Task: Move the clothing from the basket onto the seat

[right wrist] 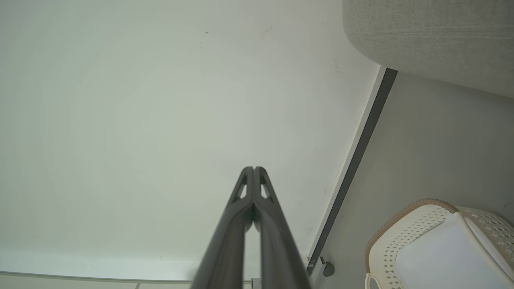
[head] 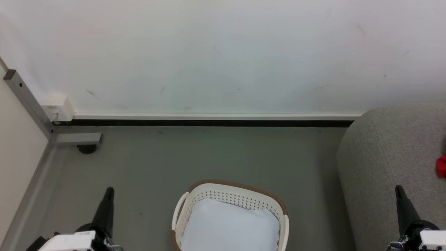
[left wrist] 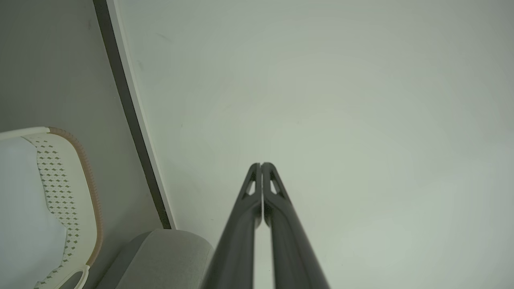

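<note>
A red scrap of clothing [head: 441,166] seems to lie on the grey sofa [head: 383,157]; left gripper [left wrist: 261,165] and right gripper [right wrist: 253,169] both pressed together.

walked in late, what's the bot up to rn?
Nothing is being handled at the moment. The left end effector and right end effector are both shut and empty, held low on either side of the basket, which sits on the floor. The basket holds a pale pad with no red on top. A bit of red fabric lies on the sofa at the picture's right edge, so the move looks at least partly done.
</note>
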You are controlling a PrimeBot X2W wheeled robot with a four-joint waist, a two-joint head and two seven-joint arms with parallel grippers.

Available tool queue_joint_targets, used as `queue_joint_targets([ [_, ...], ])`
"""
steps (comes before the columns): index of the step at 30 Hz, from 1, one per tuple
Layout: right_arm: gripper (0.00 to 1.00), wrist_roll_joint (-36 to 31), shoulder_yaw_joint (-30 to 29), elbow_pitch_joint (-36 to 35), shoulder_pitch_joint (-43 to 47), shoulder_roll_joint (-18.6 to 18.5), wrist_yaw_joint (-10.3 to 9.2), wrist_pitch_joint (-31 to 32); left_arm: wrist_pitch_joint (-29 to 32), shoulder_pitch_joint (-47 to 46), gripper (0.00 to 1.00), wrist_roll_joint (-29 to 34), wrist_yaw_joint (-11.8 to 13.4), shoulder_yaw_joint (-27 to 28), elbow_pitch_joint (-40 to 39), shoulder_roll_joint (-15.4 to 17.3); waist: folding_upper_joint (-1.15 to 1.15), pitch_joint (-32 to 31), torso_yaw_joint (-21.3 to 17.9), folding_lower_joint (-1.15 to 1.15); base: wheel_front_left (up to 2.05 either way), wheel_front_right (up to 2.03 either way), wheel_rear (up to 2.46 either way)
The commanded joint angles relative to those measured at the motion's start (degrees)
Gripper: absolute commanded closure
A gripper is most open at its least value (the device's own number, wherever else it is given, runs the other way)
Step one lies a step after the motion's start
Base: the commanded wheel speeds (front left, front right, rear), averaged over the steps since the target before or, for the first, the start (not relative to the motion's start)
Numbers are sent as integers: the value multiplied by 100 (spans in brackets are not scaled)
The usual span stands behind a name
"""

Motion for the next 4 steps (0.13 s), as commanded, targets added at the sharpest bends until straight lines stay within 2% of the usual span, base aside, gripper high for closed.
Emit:
queue_joint_targets([
  [1,100,10,-20,17,-82,-41,-12,25,25,-53,100,-72,-36,21,-15,41,0,0,0,0,0,0,0],
  [4,100,11,-19,16,-81,-41,-12,25,25,-53,100,-72,-36,20,-15,41,0,0,0,0,0,0,0],
])
